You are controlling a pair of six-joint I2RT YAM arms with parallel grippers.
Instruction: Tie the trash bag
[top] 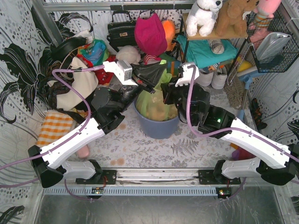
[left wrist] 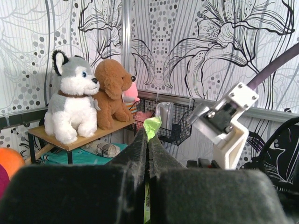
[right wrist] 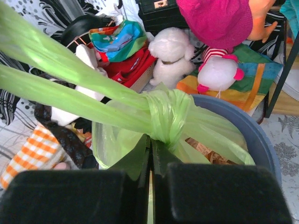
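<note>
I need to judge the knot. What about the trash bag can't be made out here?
Right wrist: the knot of the trash bag shows, but its two strands run off the left edge, ends unseen.
Top external: the knot is hidden under the left gripper and right gripper.
Left wrist: only a bag tip shows above the shut fingers; the rest is behind them.

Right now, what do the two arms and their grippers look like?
The left arm and right arm are white shells with black joints. A purple cable loops along each. The left gripper and right gripper have matte black, wedge-shaped fingers. A green light shows on the right arm's joint.
</note>
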